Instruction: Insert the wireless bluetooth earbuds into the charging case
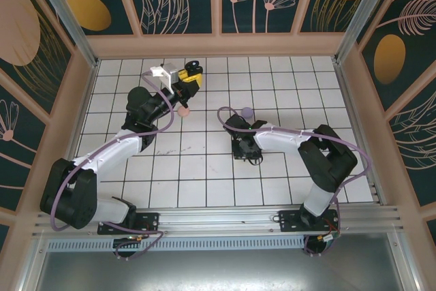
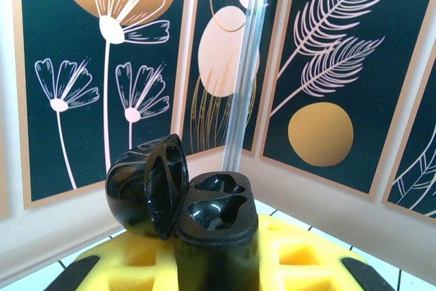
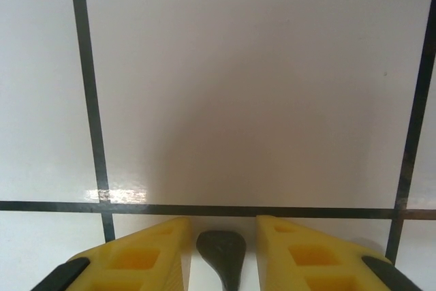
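Right fingers (image 3: 136,260) either side of black earbud (image 3: 221,257)

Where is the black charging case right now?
Left wrist view: black charging case held in the left tool, lid open; top view puts it just left of centre, near the back wall.

Open black case (image 2: 212,233), sockets empty; black earbud (image 3: 221,253) between fingers (image 3: 306,258).
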You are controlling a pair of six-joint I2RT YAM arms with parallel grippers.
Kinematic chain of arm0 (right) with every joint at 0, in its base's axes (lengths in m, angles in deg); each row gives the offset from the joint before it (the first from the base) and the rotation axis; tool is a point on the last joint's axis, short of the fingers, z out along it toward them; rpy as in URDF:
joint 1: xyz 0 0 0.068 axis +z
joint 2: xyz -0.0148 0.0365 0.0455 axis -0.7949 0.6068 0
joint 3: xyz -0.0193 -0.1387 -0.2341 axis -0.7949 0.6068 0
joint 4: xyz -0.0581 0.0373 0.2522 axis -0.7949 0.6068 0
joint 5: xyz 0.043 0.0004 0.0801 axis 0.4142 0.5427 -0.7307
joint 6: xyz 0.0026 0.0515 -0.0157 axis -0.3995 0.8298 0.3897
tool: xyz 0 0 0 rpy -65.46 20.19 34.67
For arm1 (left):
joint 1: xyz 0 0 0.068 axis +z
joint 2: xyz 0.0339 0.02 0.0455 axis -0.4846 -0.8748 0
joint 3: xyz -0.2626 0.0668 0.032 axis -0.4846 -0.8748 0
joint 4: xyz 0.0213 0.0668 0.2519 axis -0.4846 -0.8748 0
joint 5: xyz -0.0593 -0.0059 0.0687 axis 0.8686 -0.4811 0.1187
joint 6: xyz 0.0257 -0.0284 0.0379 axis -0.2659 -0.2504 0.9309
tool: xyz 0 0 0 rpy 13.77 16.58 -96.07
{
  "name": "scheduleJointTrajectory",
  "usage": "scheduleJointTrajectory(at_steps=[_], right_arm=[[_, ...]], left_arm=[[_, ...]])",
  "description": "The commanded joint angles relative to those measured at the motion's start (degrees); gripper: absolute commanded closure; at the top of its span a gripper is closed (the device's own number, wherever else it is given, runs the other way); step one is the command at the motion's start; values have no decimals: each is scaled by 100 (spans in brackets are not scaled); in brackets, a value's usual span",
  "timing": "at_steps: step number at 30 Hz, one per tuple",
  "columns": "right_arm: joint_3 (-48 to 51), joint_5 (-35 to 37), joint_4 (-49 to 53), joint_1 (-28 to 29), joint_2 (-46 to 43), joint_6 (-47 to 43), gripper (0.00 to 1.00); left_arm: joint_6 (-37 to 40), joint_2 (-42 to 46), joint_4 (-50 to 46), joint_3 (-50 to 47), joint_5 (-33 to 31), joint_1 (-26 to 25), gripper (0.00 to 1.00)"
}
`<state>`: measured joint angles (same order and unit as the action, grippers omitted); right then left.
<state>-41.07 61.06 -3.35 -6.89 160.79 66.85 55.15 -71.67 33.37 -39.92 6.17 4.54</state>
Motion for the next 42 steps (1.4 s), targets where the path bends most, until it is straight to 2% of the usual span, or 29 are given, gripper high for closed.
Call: scheduleJointTrajectory(at_steps=[1,12,21,30,35,42], right_arm=[[-64,63,-55,39,147,-24,71],[-81,11,-79,39,12,-32,85],[-563,237,112,-47,-528,-168,86],[-1813,254,362,-559,-1074,-785,86],[-2775,232,457,-809,-1253,-1202,86],[-3760,125,164,-797,-1321,-1677,85]], left_arm=[[-29,50,287,1,86,-34,100],[23,14,287,15,121,-60,100],[394,5,477,-190,26,-78,100],[1200,-47,2228,-1252,342,-146,100],[1683,-141,2336,-1468,355,-243,100],[2253,-378,2421,-1480,108,-425,100]])
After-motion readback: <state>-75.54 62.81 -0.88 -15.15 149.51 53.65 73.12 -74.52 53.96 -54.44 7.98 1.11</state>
